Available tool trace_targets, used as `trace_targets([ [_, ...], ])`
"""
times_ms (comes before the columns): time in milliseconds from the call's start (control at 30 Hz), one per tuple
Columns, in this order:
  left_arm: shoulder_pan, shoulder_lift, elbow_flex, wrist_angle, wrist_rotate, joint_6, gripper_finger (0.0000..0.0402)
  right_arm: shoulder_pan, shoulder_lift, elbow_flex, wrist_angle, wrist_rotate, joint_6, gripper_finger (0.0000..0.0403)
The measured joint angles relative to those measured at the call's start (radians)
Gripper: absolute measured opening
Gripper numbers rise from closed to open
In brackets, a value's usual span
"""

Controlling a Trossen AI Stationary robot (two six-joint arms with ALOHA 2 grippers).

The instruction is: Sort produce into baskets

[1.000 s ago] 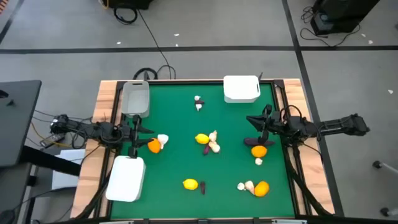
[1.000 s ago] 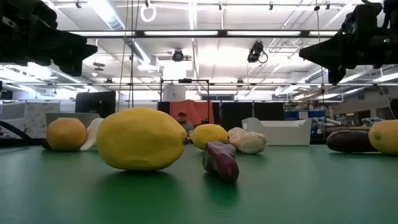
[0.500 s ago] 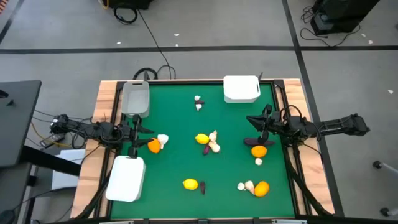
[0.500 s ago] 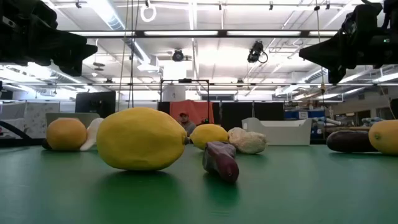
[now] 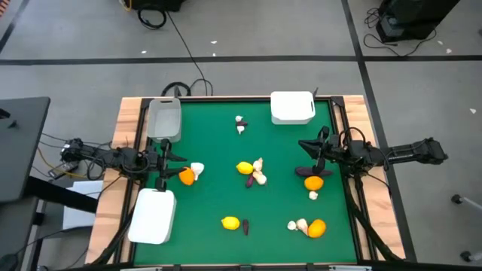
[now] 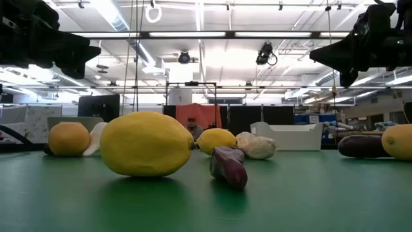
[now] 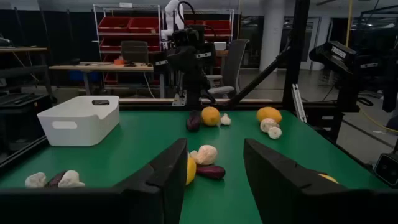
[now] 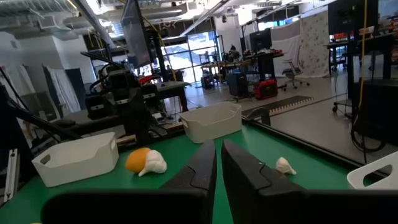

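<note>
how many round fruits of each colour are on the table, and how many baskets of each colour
orange fruits: 3
yellow fruits: 2
white baskets: 2
greyish basket: 1
total: 5 round fruits, 3 baskets, 8 things

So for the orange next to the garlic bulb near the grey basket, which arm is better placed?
Left, probably. The left end effector hangs right beside that orange, fingers open, while the right end effector is across the table.
</note>
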Motion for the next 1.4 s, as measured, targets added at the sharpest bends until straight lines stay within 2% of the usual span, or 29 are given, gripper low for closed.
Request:
trace_targets([
  [1400,0.0,0.0,0.0,0.0,0.0,0.0,0.0163,0.0,0.0,0.0,0.027,0.0,0.001,0.0039],
])
